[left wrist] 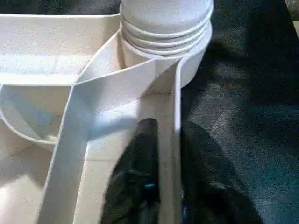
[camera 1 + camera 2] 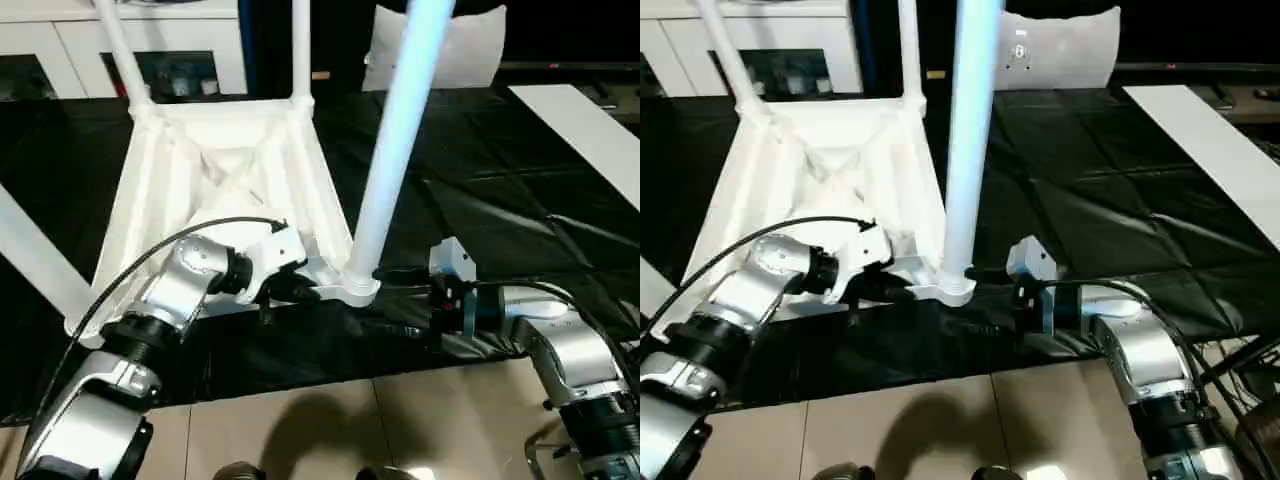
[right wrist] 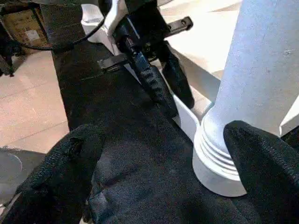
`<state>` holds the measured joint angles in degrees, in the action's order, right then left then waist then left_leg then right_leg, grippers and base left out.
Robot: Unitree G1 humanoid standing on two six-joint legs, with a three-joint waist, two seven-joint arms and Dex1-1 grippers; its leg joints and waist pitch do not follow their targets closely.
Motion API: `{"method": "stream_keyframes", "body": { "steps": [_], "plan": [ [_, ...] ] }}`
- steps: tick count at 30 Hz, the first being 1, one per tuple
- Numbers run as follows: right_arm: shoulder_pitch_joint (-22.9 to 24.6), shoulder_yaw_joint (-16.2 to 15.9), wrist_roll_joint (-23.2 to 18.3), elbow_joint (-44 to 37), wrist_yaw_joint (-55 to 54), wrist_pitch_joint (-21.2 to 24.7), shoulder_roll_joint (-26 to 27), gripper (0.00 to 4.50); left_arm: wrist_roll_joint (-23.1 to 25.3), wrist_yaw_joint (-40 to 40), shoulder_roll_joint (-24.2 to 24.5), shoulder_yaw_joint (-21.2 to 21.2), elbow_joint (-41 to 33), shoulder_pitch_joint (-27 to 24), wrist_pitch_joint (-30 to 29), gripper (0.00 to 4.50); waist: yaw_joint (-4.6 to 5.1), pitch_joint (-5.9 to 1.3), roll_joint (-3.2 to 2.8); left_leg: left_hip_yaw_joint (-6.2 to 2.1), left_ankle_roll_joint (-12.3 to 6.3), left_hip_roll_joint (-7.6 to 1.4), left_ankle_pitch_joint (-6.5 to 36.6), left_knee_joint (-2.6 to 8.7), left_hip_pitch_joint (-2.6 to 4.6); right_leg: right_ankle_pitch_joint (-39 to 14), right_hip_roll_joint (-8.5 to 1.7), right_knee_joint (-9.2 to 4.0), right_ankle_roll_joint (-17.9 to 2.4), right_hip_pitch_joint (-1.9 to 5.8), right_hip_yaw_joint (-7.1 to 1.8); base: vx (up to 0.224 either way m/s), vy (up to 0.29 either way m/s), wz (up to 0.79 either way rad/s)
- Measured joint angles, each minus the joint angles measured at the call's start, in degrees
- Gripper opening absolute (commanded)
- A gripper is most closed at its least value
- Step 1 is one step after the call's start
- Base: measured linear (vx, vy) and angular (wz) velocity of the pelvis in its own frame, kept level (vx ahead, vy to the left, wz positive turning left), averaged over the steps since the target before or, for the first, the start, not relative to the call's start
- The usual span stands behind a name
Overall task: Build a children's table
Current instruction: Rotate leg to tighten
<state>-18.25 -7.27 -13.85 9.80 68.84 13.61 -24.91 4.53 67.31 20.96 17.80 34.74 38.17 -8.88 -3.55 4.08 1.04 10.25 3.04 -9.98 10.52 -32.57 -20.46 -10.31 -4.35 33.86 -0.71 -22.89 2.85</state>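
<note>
**Clerk:** Pincer, left (image 2: 290, 291): clamped on the near side wall of the white tabletop (image 2: 215, 165), one black finger (image 1: 135, 177) inside the rim and one outside. The tabletop is laid ribbed side up on the black cloth (image 2: 480, 200).

**Checker:** And the leg in question?

**Clerk:** Leg, near right corner (image 2: 395, 140): entered as standing in its round corner socket (image 2: 358, 290), just beyond the left pincer's fingertips. Long axis upright, tilted slightly at the top. Threaded rings are seen at its foot, so it is judged not fully seated.

**Checker:** Right side?

**Clerk:** Pincer, right (image 3: 159, 163): spread wide, holding nothing, its two padded fingers either side of the socket, level with the leg's foot, not touching it. The leg lies straight ahead of it, crosswise to its reach. This arm is judged the nearer and freer for gripping or turning the leg.

**Checker:** Other legs?

**Clerk:** Two at the far corners (image 2: 300, 50), upright; one at the near left (image 2: 35, 260).

**Checker:** Markings?

**Clerk:** No brand, label or writing can be read.
</note>
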Motion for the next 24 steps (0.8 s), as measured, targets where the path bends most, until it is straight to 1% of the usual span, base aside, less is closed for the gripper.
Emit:
{"method": "stream_keyframes", "body": {
  "steps": [1,3,4,6,11,13,16,18,19,20,22,24],
  "plan": [
    [0.0,0.0,0.0,0.07,0.05,-0.22,0.0,4.5,-0.15,0.29,0.05,-0.01,0.04,0.05,-0.03,0.57,0.0,0.0,0.0,0.0,0.0,0.0,0.0,0.01,-0.01,0.02,0.0,0.0,-0.03,-0.02,0.0,0.0,0.0,0.0],
    [0.0,-0.01,0.0,0.2,0.12,-0.6,-0.08,4.5,-0.35,0.73,0.09,-0.06,0.35,0.12,0.51,0.63,0.0,0.0,0.0,0.0,-0.01,0.0,0.01,0.04,-0.04,0.02,0.0,0.01,-0.04,-0.05,0.01,0.0,0.0,0.0],
    [0.0,-0.01,-0.01,0.27,0.12,-0.69,-0.13,4.5,-0.37,1.03,0.04,-0.03,0.5,0.13,0.92,0.53,-0.01,0.0,0.0,0.0,-0.01,0.0,0.01,0.05,-0.06,0.02,0.0,0.01,-0.03,-0.06,0.02,0.0,0.0,0.0],
    [0.0,-0.03,-0.01,0.6,0.12,-1.32,-0.3,4.5,-0.63,1.51,-0.09,-0.11,1.51,0.54,1.71,0.17,-0.02,0.0,0.0,0.0,-0.01,0.0,0.01,0.05,-0.07,0.02,0.0,0.01,-0.03,-0.07,0.03,0.0,0.0,0.0],
    [-1.09,-0.03,0.28,2.75,0.01,-2.99,-0.35,4.5,-0.59,3.22,0.33,0.19,2.07,0.74,2.0,0.08,0.08,0.0,-0.01,0.0,-0.01,0.0,0.01,0.04,-0.08,0.02,0.0,0.01,-0.04,-0.1,0.02,0.0,0.0,0.0],
    [-2.5,-0.01,0.8,4.35,-0.18,-4.06,-0.52,4.5,-0.53,3.55,0.47,0.2,2.12,0.75,2.05,0.08,0.15,0.0,-0.01,0.01,-0.01,-0.01,0.01,0.06,-0.08,0.01,0.0,0.03,-0.03,-0.11,0.03,0.0,0.0,0.0],
    [-4.72,0.0,1.23,7.14,0.2,-6.23,-0.62,4.5,-0.76,5.11,0.77,0.28,2.57,0.73,4.23,0.08,0.06,-0.01,-0.01,0.01,-0.01,-0.01,0.01,0.1,-0.11,0.0,0.0,0.04,-0.01,-0.16,0.06,0.0,0.0,0.0],
    [-5.98,-0.05,1.24,8.61,0.94,-7.65,-0.68,4.5,-1.47,7.85,1.19,0.79,2.15,0.3,5.7,0.08,-0.29,-0.01,-0.01,0.0,-0.03,-0.03,0.01,0.11,-0.18,-0.08,0.0,0.08,-0.02,-0.2,0.11,0.0,0.0,0.0],
    [-6.38,-0.06,1.23,9.17,1.55,-8.02,-0.75,4.5,-1.69,9.27,1.54,0.99,1.69,-0.04,6.13,0.08,-0.63,-0.01,-0.01,0.0,-0.12,-0.03,-0.03,0.11,-0.2,-0.11,0.0,0.09,-0.05,-0.21,0.11,0.0,0.0,0.0],
    [-6.57,-0.08,1.23,9.68,2.2,-8.25,-0.96,4.5,-1.88,10.97,1.77,1.41,1.09,-0.32,6.67,0.08,-1.3,-0.01,-0.01,0.0,-0.23,-0.03,-0.04,0.11,-0.23,-0.14,0.0,0.09,-0.09,-0.21,0.12,0.0,0.0,0.0],
    [-6.9,-0.37,1.19,10.66,3.05,-8.74,-1.0,4.5,-2.06,12.56,1.87,2.27,0.18,-0.58,7.14,0.08,-1.92,-0.01,-0.01,0.0,-0.4,-0.03,-0.09,0.06,-0.31,-0.18,-0.02,0.11,-0.16,-0.23,0.12,0.0,0.0,0.0],
    [-7.26,-1.24,0.84,11.5,5.56,-8.64,-1.0,4.21,-2.1,13.8,2.05,2.76,-0.89,-1.15,7.69,0.0,-2.18,-0.01,-0.01,0.0,-0.46,-0.02,-0.06,-0.05,-0.39,-0.18,-0.04,0.14,-0.17,-0.25,0.13,0.0,0.0,0.0]
  ]
}}
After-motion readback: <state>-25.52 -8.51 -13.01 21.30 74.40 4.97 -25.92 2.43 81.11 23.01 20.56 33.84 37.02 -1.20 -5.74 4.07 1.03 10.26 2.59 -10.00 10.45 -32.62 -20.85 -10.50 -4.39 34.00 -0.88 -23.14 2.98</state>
